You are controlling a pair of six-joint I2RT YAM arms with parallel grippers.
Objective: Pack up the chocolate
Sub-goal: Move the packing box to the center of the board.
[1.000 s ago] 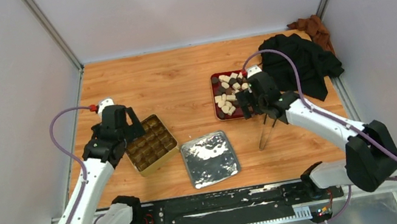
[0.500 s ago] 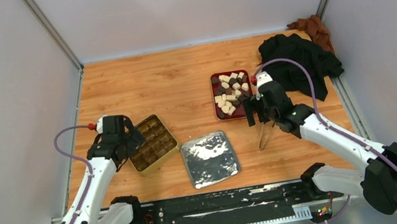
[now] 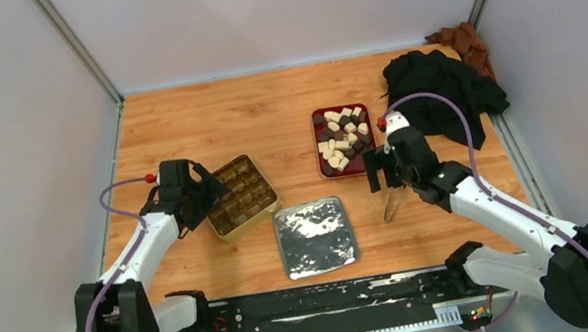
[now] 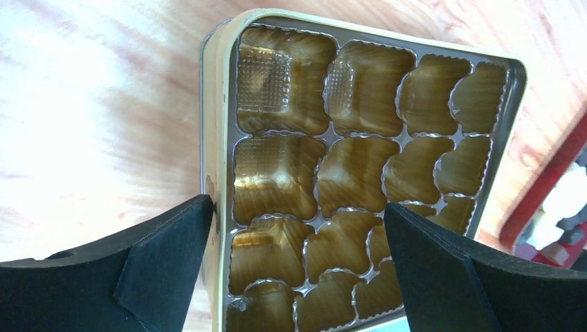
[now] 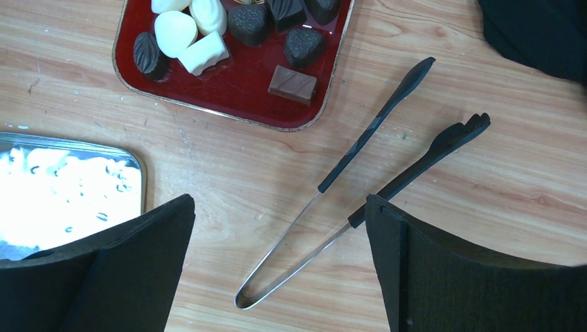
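The gold tin (image 3: 243, 195) and left gripper (image 4: 297, 214) now sit closer to the red tray (image 5: 235, 83), the tin turned; the right gripper (image 3: 383, 173) is off that tray's near edge.

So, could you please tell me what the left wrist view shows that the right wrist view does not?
Only the left wrist view: the gold tin with its empty brown compartments, framed by the open left gripper. Only the right wrist view: the tongs and the open right gripper. Both: the wooden table, plus the red tray with chocolate, only a sliver of it at the left wrist view's right edge, and the silver tray, only a sliver of it at that view's bottom edge.
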